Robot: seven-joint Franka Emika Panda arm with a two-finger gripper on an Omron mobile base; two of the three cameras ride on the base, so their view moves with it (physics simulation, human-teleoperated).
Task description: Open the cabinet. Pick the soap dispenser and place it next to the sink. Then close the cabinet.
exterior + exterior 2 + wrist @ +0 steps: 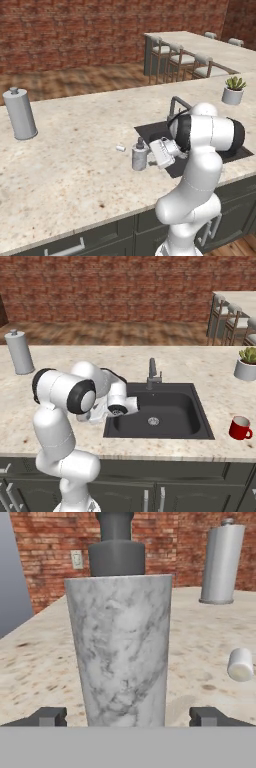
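The soap dispenser (120, 647) stands upright at frame centre on the counter (65, 165), between the spread claw (127, 716) tips, untouched. It is grey marbled stone with a dark pump, just left of the sink (165, 411).

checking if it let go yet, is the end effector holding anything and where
Nothing is held. The end effector is open, its fingertips standing clear on either side of the soap dispenser, which stands upright on the counter.
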